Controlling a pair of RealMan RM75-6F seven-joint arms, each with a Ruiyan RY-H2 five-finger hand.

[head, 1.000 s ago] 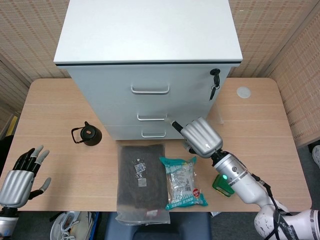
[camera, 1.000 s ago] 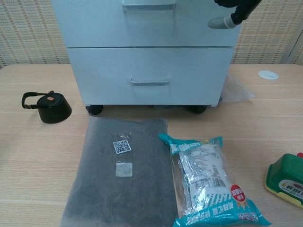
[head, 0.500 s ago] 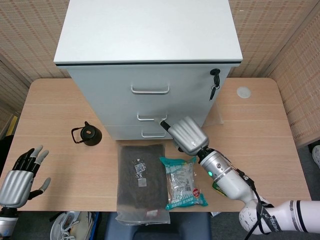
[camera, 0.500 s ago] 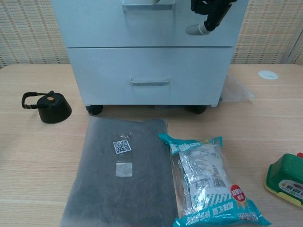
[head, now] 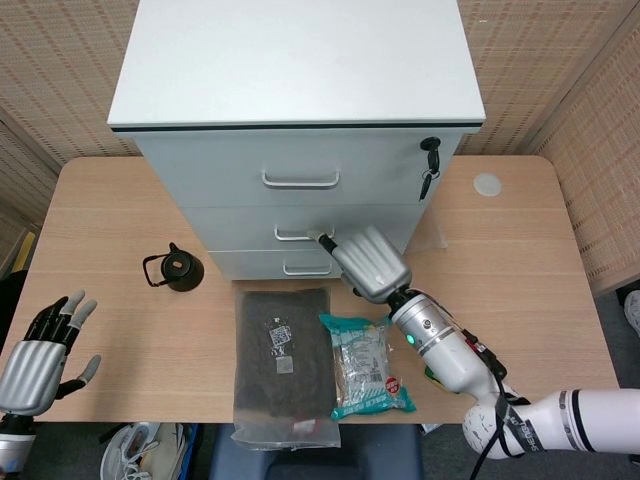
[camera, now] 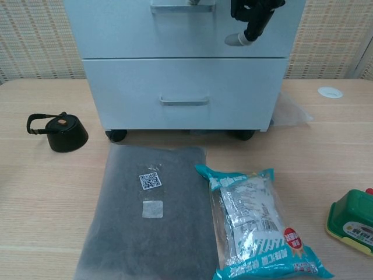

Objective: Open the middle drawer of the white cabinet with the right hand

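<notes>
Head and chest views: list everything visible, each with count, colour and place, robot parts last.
cabinet: one, white, three drawers, back centre of the table.
middle drawer handle: one, silver, at the right hand's fingertips.
keys: one bunch, black, hanging from the cabinet's top right lock.
kettle: one, black, left of the cabinet.
grey bag: one, dark grey, flat in front of the cabinet.
snack packet: one, teal and clear, right of the grey bag.
green box: one, green, near right edge.
disc: one, white, right of the cabinet.
table: one, light wood.
left hand: fingers spread, near left corner, holding nothing.
right hand: silver, at the middle drawer's handle.
</notes>
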